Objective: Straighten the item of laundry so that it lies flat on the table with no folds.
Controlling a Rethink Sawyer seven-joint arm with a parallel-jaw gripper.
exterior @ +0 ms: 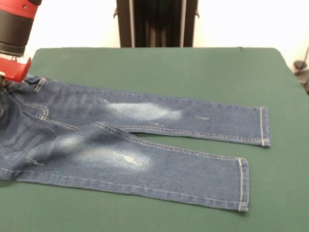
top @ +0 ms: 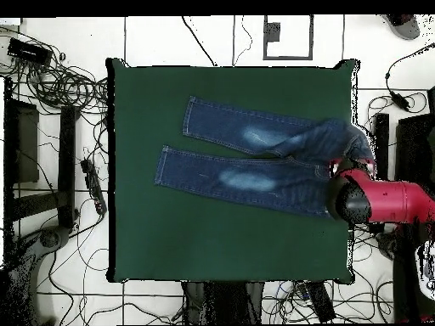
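Large rectangular table [exterior: 193, 72] covered in dark green felt-like cloth; most of its surface bare.

Small pair of blue denim jeans [exterior: 145, 145] with faded pale patches and tan stitching lies spread on the table. In the front view the waist end sits at the left edge of the table and both legs run out to the right, slightly splayed, hems apart. Legs lie mostly flat. The waist and seat area shows soft creases and some bunching. In the overhead view the jeans [top: 255, 161] occupy the upper middle of the cloth, waist toward the right edge.

Red and black arm [top: 382, 202] reaches in over the waist end. Its gripper [exterior: 6, 79] is down at the waistband; the arm's bulk hides the fingertips in both views, so whether the closed gripper holds the cloth cannot be told.
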